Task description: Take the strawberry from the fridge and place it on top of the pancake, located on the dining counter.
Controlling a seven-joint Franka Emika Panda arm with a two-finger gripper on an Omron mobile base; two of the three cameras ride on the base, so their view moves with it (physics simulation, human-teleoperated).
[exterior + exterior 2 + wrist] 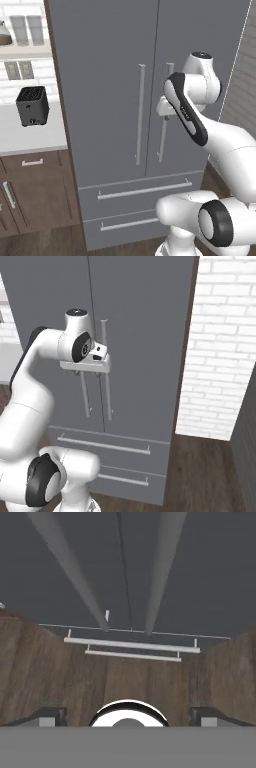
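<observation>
Fridge [110, 100] stands with both doors shut, two drawers below; the strawberry is not visible from outside. Gripper [86, 376] hangs just in front of the two bar handles [105, 368], pointing down, fingers [47, 716] spread wide, pinching nothing.

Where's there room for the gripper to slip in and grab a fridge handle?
Both fridge doors are shut. The two door handles flank the centre seam closely, so between them is tight. Bare door panel lies outboard of each. The open gripper hangs by the handles, touching neither.
</observation>
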